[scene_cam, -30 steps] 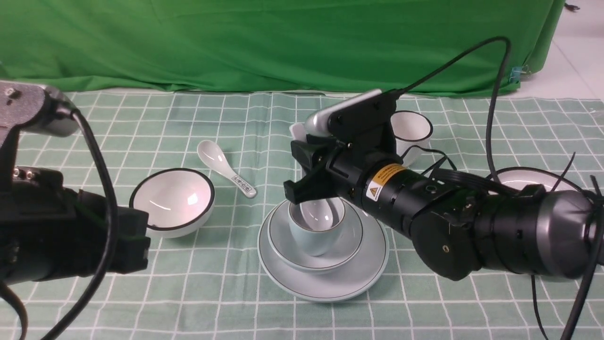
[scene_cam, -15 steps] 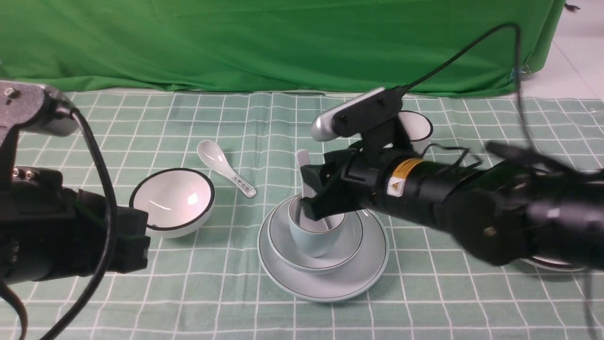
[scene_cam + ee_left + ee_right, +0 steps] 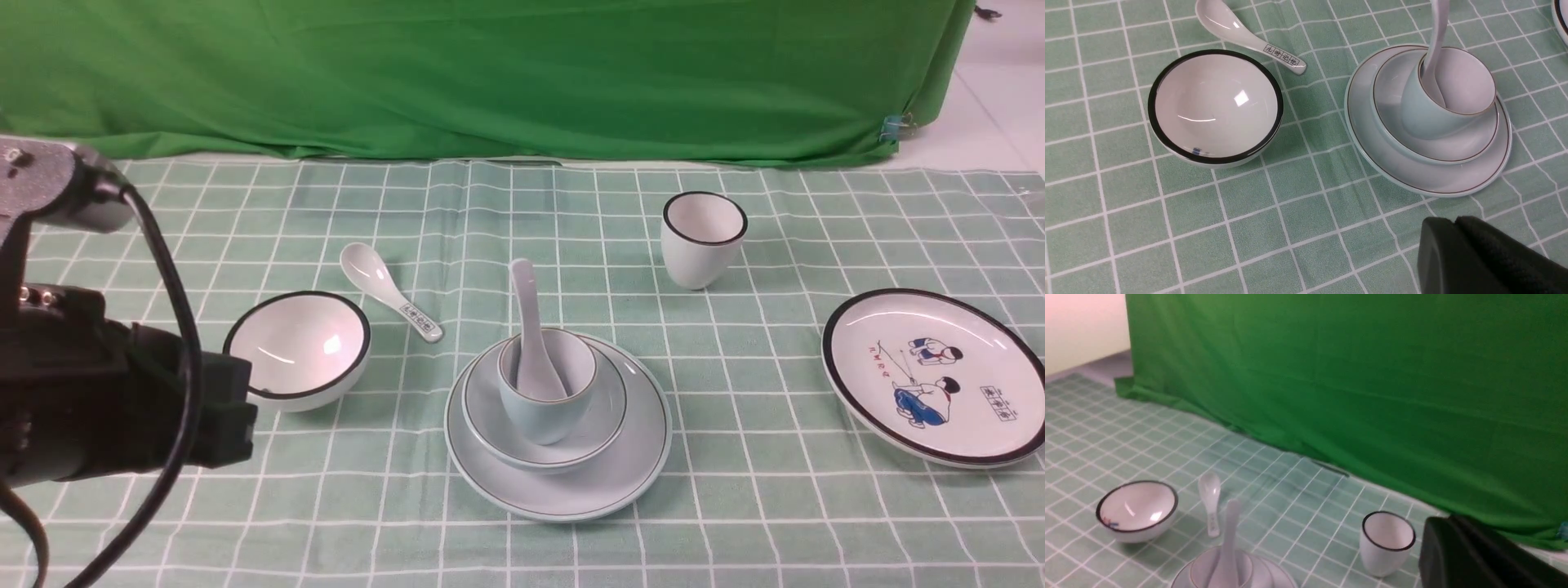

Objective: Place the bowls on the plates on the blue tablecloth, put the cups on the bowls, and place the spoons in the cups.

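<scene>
On the blue tablecloth (image 3: 735, 457), the pale blue plate (image 3: 571, 494) carries the pale blue bowl (image 3: 602, 416). The pale blue cup (image 3: 543, 412) sits in that bowl, and the plain spoon (image 3: 526, 310) leans in the cup. To the left lie the white black-rimmed bowl (image 3: 298, 347) and the patterned spoon (image 3: 390, 298). The white cup (image 3: 704, 237) stands upright behind, and the cartoon plate (image 3: 931, 376) lies bare on the right. My left gripper (image 3: 1453, 221) hovers shut and empty, near the front of the white bowl. My right gripper (image 3: 1450, 518) is shut and empty, out of the front view.
A bright green draped cloth (image 3: 490, 73) hangs along the back of the table. My left arm and its cable (image 3: 175, 343) fill the front left corner. Pale floor (image 3: 1000, 98) shows past the cloth at the back right.
My right arm has let go of the plain spoon, which now stands in the pale blue cup. The arm has pulled back out of the front view. The left arm has not moved.
</scene>
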Action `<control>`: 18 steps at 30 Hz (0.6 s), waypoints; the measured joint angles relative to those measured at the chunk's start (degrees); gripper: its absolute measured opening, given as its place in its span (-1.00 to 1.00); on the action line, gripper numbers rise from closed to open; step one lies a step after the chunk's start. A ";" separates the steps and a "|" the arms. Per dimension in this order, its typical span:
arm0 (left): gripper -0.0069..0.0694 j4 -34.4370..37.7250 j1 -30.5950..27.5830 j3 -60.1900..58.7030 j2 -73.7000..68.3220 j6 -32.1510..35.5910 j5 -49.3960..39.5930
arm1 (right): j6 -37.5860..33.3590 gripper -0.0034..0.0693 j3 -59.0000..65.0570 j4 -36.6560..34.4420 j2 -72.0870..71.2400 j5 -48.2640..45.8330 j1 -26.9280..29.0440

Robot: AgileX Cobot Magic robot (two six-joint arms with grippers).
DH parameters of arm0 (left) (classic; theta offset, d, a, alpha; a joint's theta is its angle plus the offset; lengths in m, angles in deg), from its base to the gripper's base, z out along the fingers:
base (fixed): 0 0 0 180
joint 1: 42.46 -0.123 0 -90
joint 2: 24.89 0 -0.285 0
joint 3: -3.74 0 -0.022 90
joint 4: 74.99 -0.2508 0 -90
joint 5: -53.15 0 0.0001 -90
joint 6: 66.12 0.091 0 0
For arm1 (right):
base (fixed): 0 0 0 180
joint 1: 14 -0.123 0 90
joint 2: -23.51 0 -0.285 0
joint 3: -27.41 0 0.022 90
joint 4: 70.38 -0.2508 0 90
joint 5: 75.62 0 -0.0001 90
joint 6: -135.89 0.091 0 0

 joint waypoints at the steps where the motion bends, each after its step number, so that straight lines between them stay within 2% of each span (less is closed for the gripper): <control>1: -0.80 0.00 0.00 0.00 0.00 0.00 0.12 | 0.07 -0.85 2.63 0.14 -3.88 1.07 0.39; 7: -0.80 0.13 0.00 0.00 0.00 -0.02 0.45 | 3.92 -0.85 16.78 0.31 -19.42 7.65 0.62; 13: -0.80 2.15 0.00 -1.10 3.49 1.55 0.73 | 5.25 -0.82 19.22 0.36 -25.39 9.93 0.62; 18: -0.80 2.73 0.00 -5.60 12.19 1.80 0.89 | 5.59 -0.75 19.48 0.36 -25.67 10.13 0.62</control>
